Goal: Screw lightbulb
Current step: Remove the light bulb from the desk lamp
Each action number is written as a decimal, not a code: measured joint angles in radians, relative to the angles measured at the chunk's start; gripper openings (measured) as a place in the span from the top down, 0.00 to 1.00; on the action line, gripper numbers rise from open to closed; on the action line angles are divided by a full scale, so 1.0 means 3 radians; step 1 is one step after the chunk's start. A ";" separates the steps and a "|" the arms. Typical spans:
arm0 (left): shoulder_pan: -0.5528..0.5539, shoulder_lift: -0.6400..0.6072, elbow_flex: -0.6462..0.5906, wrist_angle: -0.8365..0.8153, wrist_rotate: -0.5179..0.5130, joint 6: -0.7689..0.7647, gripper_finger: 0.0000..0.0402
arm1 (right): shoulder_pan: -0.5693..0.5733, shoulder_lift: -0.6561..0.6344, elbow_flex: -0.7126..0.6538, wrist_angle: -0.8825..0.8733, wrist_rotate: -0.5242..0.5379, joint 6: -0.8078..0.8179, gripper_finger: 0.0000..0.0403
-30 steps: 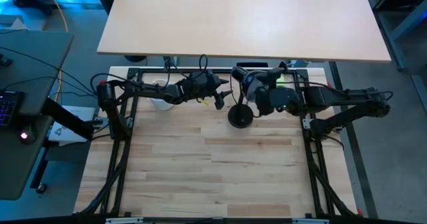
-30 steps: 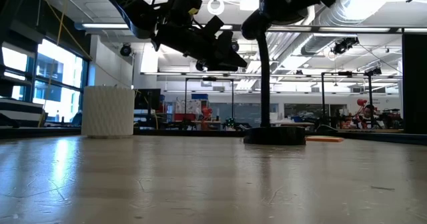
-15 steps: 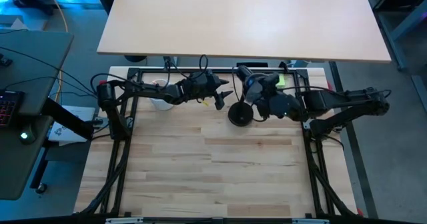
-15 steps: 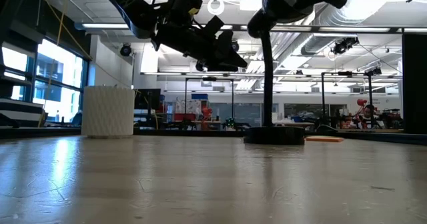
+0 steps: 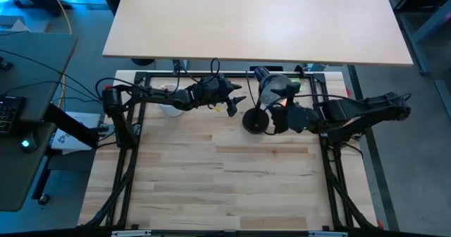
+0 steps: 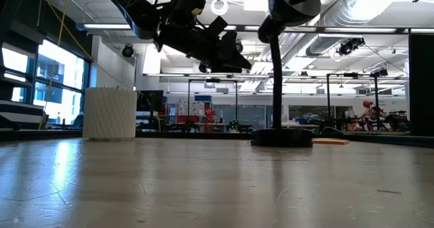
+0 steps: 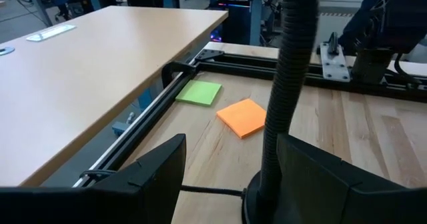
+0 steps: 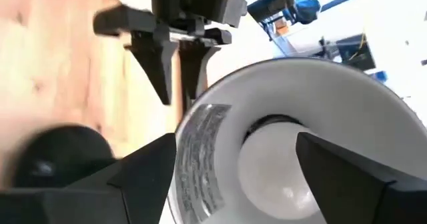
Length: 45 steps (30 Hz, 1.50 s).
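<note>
Two arms hang over the far edge of the table, and the right gripper, which a second ago sat closed in at the lamp head, has drawn slightly away with fingers wider apart and nothing between them. That suggests a release: the bulb sits in the socket inside the white shade, apparently screwed home. Left gripper waits part-open and empty just left of the lamp, a white cup beyond it, an orange note and a green note behind the lamp, a workshop past the pale wood.
</note>
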 joint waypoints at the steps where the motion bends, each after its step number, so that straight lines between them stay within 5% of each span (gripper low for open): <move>1: 0.0000 -0.0001 0.0000 0.0000 0.0000 0.0000 0.43 | 0.0002 0.0000 0.0000 0.0001 -0.0001 0.0111 0.23; 13: 0.0000 0.0000 0.0000 0.0015 -0.0001 0.0001 0.43 | -0.0003 -0.0003 0.0282 -0.0049 -0.0059 0.3585 0.23; 20: 0.0000 0.0000 0.0000 0.0029 -0.0001 0.0003 0.43 | -0.0058 0.0040 0.0275 -0.0760 0.0021 0.4853 0.23; 36: 0.0000 0.0000 0.0000 0.0026 0.0000 0.0037 0.43 | -0.0485 0.0094 0.0275 -0.0411 0.0019 0.4498 0.23; 45: -0.0001 0.0000 0.0000 0.0024 0.0001 0.0036 0.43 | -0.0709 0.0092 0.0275 -0.0092 -0.0418 0.3730 0.23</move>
